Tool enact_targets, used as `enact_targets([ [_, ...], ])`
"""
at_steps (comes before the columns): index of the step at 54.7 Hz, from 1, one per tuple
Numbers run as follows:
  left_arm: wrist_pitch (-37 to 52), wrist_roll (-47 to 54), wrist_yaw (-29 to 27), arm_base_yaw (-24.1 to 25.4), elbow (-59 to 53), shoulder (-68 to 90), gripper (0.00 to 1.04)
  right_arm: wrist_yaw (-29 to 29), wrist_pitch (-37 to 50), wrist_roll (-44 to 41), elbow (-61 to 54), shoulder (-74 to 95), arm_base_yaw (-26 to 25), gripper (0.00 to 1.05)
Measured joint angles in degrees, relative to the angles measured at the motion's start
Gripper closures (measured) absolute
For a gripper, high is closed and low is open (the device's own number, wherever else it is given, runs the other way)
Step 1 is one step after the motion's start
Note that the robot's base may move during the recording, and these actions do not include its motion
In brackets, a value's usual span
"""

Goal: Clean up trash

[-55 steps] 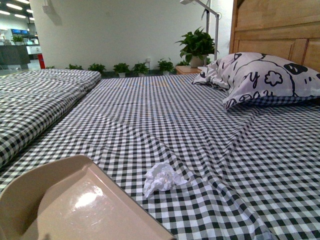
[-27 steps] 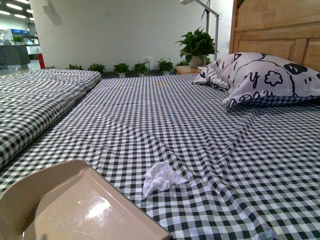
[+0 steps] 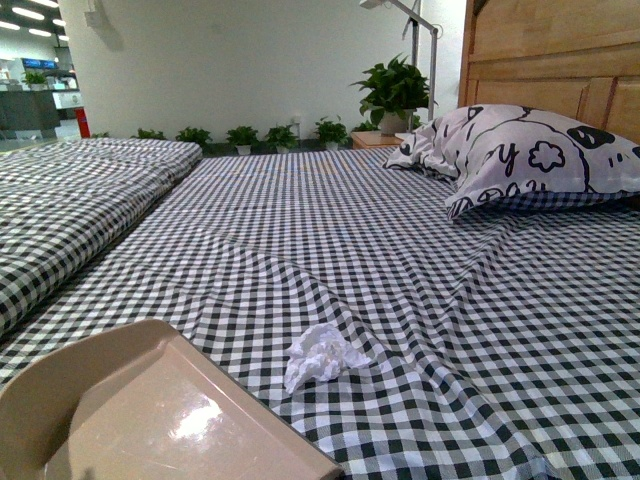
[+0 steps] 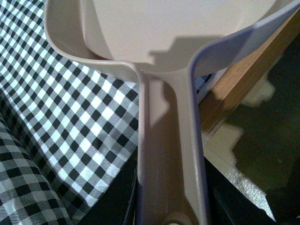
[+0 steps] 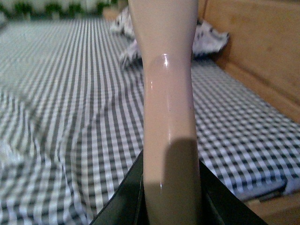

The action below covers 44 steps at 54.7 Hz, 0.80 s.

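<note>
A beige dustpan [image 4: 178, 42] fills the top, and its long handle [image 4: 171, 154] runs down the middle. Under it lies a black-and-white checked sheet [image 4: 61, 117]. A wooden bed edge [image 4: 243, 84] shows beside the pan.

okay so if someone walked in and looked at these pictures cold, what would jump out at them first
Probably the crumpled white tissue wad, alone on the black-and-white checked bedsheet near the front. Just left of it, apart from it, the beige dustpan fills the lower left corner. Farther back on the right, a black-and-white patterned pillow leans against the wooden headboard.
</note>
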Motion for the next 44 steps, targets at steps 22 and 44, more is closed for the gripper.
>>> enact_targets([
  [22, 0.0, -0.1, 0.0, 0.0, 0.0, 0.0, 0.77, -18.1, 8.5, -8.4, 21.8, 42.0, -6.8, 0.84],
  [44, 0.0, -0.1, 0.0, 0.0, 0.0, 0.0, 0.77, -15.0, 10.4, -17.2, 32.2, 59.4, -7.7, 0.84],
])
